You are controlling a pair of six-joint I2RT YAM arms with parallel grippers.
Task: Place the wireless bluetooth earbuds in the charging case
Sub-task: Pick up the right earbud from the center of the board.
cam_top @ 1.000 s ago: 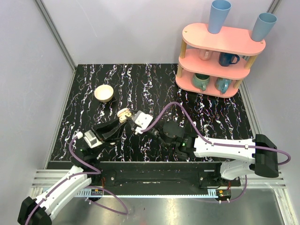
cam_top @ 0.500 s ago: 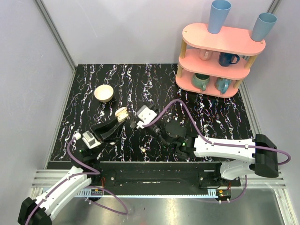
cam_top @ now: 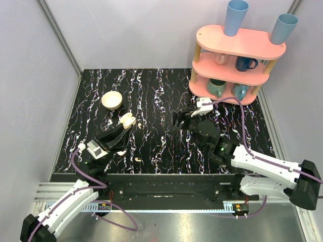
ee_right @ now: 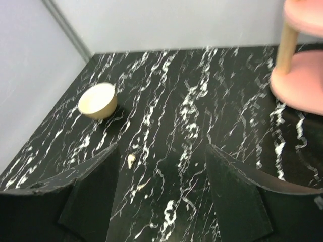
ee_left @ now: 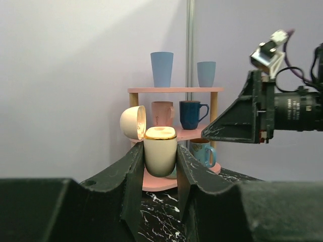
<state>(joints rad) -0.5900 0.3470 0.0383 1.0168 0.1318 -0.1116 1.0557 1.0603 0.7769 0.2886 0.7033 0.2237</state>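
Note:
My left gripper (cam_top: 124, 124) (ee_left: 160, 154) is shut on the cream charging case (cam_top: 126, 120) (ee_left: 160, 151) and holds it upright above the table, with its lid (ee_left: 132, 122) swung open to the left. Whether an earbud sits inside I cannot tell. My right gripper (cam_top: 179, 119) (ee_right: 161, 191) is open and empty, well to the right of the case and over the middle of the table. One tiny white earbud (ee_right: 130, 160) lies on the black marble table, ahead of the right gripper's left finger.
A cream bowl (cam_top: 112, 100) (ee_right: 97, 100) stands at the back left. A pink shelf rack (cam_top: 237, 55) (ee_left: 174, 91) (ee_right: 303, 75) with mugs and blue cups stands at the back right. Grey walls enclose the table.
My right gripper has drawn back from beside the case, to the right and towards the back. My left gripper has shifted a little left, still holding the case.

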